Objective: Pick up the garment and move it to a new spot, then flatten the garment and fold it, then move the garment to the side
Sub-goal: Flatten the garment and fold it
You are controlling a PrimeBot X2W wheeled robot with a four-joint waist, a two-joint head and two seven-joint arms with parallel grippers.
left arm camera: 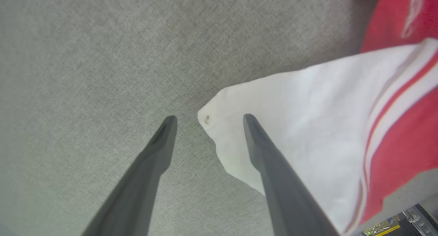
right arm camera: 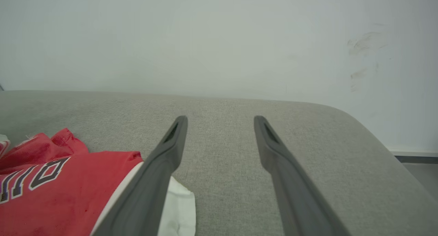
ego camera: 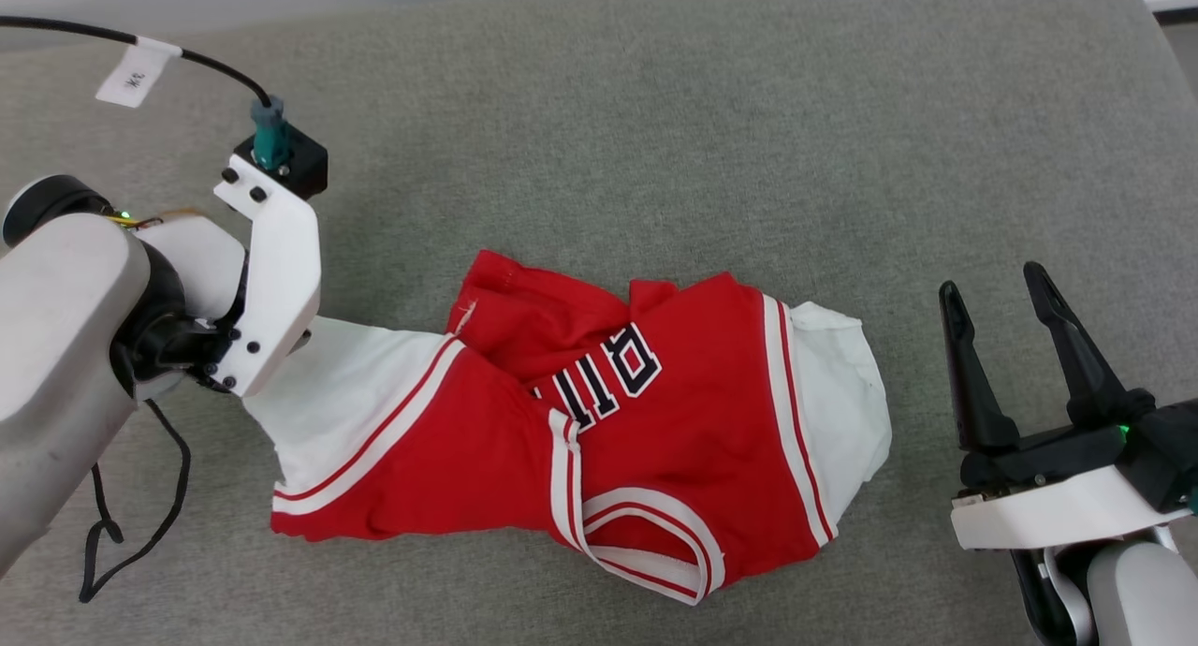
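We judge that the first step, picking up, is in hand and not yet done. The garment (ego camera: 599,421) lies bunched on the grey cushion (ego camera: 655,112), which runs out past it on every side. Its long axis goes across the head view from one white sleeve (left arm camera: 291,126) to the other. The striped neck opening is at the edge of the garment nearest the robot, and a red flap is folded up at its far edge. The black lettering is half hidden in a fold and lies on its side. The left gripper (left arm camera: 209,117) hangs at the garment's left end with its fingers spread wide, holding nothing, and the sleeve's corner sits between them. We cannot tell whether they touch the cloth. The right gripper (ego camera: 992,277) is also wide and empty, and stands off the garment's right end, apart from it. Next, we think, the left fingers must sink and close on that corner, taking cloth without snagging the cushion.
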